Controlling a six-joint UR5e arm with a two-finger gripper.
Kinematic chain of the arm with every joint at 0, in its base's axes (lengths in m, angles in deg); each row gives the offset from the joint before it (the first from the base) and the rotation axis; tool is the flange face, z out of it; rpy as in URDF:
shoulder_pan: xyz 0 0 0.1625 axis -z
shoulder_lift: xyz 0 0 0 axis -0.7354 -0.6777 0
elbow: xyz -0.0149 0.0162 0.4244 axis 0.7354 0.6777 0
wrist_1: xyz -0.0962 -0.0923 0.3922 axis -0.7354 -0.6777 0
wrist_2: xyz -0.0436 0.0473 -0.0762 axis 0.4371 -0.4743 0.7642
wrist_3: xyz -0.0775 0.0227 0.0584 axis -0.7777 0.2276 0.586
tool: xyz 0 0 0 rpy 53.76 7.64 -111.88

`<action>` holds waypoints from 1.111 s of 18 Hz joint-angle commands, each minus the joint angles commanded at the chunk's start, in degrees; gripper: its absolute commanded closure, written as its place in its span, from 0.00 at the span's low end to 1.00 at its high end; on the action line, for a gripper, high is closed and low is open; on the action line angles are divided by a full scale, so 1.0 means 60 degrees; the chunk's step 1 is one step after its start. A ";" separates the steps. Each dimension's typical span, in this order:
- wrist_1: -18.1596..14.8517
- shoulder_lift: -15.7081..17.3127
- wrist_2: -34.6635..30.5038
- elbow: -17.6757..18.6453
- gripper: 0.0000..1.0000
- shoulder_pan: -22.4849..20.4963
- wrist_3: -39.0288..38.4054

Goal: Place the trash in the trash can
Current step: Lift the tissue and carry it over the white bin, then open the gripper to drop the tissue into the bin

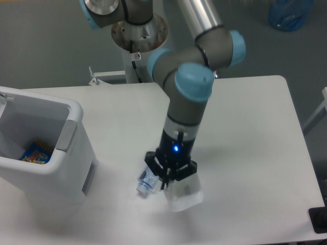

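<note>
Camera view: gripper [171,179] pinches the clear wrapper [183,193] above the table [255,153]; bottle [148,182] lies beside it, trash can [61,153] at left.

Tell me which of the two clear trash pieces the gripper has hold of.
The crumpled clear wrapper, hanging below the gripper. The crushed bottle lies on the table beside it, white cap toward the trash can, ungripped.

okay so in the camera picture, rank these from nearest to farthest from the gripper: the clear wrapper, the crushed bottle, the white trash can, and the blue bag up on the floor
1. Clear wrapper: hanging right at the gripper, apparently in its grasp.
2. Crushed bottle: on the table just beside the gripper, toward the bin, partly hidden behind it.
3. White trash can: at the table's left edge in the picture.
4. Blue bag: on the floor, top right corner.
</note>
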 joint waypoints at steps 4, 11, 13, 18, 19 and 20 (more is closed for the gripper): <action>0.0000 0.0791 0.0676 -0.0015 1.00 0.0423 -0.0718; 0.0014 0.1818 0.0736 0.0014 1.00 0.1844 -0.1378; 0.0015 0.1848 0.0721 -0.0015 1.00 0.2298 -0.1539; 0.0132 0.1790 0.0677 0.0146 0.00 0.2886 -0.1219; 0.0132 0.1789 0.0663 0.0146 0.00 0.2872 -0.1073; 0.0132 0.1760 0.0662 0.0088 0.00 0.2886 -0.0955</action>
